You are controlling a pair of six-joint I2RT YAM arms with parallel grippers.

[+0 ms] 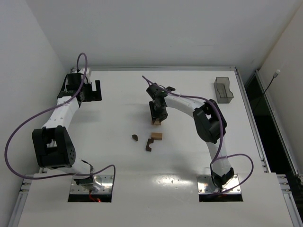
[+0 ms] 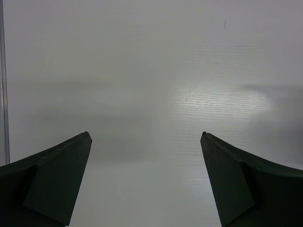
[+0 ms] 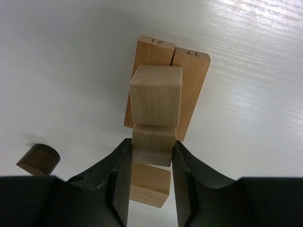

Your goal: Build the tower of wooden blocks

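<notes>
In the right wrist view my right gripper (image 3: 151,143) is shut on a light tan wood block (image 3: 151,150), with a finger pressed to each side. Just beyond it a tan cube (image 3: 156,94) stands over two flat tan planks (image 3: 189,80) lying side by side; this is the tower. I cannot tell whether the held block rests on them. From above, the right gripper (image 1: 157,113) covers the tower (image 1: 156,122) at mid-table. My left gripper (image 1: 93,90) is at the far left, open and empty over bare table (image 2: 146,135).
Loose pieces lie just in front of the tower: a tan block (image 1: 156,136), a dark brown notched piece (image 1: 148,145) and a dark brown rounded piece (image 1: 135,137). A grey translucent tray (image 1: 223,90) stands at the back right.
</notes>
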